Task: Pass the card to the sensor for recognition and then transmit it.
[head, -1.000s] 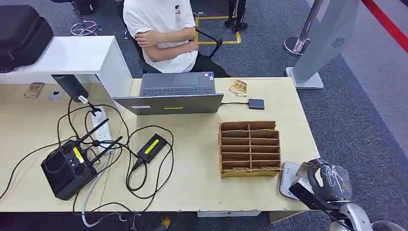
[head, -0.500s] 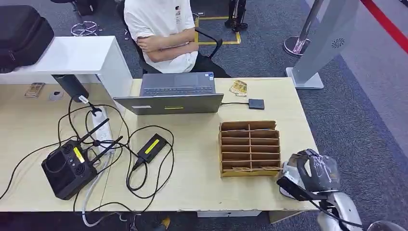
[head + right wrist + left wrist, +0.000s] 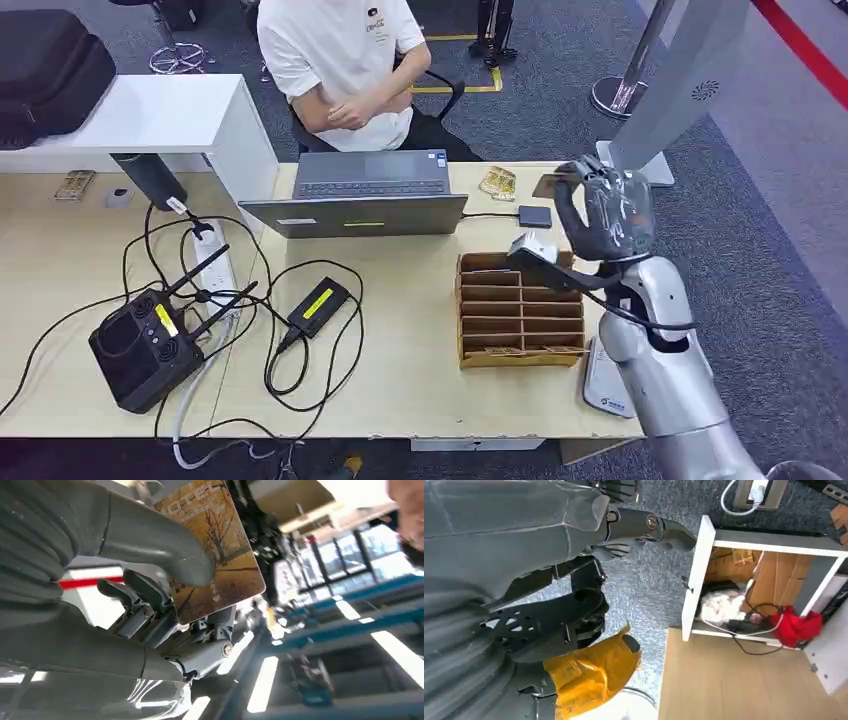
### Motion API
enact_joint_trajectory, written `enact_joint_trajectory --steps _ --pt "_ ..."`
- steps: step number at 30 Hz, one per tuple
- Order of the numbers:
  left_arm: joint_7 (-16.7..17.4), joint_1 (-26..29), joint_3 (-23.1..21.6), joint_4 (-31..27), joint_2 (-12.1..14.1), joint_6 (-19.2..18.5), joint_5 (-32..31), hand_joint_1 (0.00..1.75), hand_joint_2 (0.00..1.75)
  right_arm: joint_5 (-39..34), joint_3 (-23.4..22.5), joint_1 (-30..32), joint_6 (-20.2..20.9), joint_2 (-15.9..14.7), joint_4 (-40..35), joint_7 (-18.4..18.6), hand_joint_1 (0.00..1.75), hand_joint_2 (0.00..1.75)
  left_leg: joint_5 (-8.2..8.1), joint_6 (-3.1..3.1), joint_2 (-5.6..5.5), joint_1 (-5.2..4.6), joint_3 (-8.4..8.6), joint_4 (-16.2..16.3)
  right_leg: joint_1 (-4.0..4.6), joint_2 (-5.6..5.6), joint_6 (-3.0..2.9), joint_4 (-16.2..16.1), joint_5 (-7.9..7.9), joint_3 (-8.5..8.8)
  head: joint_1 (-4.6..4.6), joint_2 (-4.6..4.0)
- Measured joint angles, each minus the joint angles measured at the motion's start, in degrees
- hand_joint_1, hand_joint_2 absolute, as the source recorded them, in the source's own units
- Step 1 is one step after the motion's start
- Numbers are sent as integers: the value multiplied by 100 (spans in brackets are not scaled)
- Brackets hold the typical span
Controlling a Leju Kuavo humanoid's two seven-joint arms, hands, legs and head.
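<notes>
Right wrist view shows the right hand (image 3: 150, 595) pinching the yellow-brown printed hotel card (image 3: 215, 545), raised above the desk; scanning looks done, so next comes offering it to the seated person (image 3: 345, 65).

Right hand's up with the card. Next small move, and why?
Probably extend the right hand toward the seated person. It holds the card raised over the table's far end, beyond the white sensor pad near the front edge, so handing over looks like the step left.
</notes>
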Motion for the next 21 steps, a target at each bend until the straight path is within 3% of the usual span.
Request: enact_joint_trajectory --steps 4,8,12,17,21 --pt "44 -13 0 0 -22 41 -107 0 175 152 477 -665 146 286 139 242 175 175 3 -4 -7 1 -1 0 0 -8 -1 4 -1 0 2 0" --pt "44 -33 -35 0 -44 319 -302 0 175 639 951 -1239 146 640 527 619 175 175 3 -4 -6 3 -2 0 1 -8 -1 5 0 -1 2 0" --pt "164 -96 -76 0 -37 413 -406 0 175 1365 1400 -1743 -268 1039 1247 1061 175 175 11 -11 -22 3 -5 0 1 -22 -1 4 0 -1 2 0" --pt "254 -163 -197 0 -53 811 -452 0 175 2190 1715 -2159 -735 1436 2294 1687 175 175 16 -11 -27 2 -7 0 1 -25 -4 2 4 -2 2 0" --pt "315 -177 -269 0 -61 826 -428 0 175 2384 1853 -2284 -1010 1706 3094 1816 175 175 23 -5 -44 2 -12 2 0 -42 -4 2 4 -2 2 0"
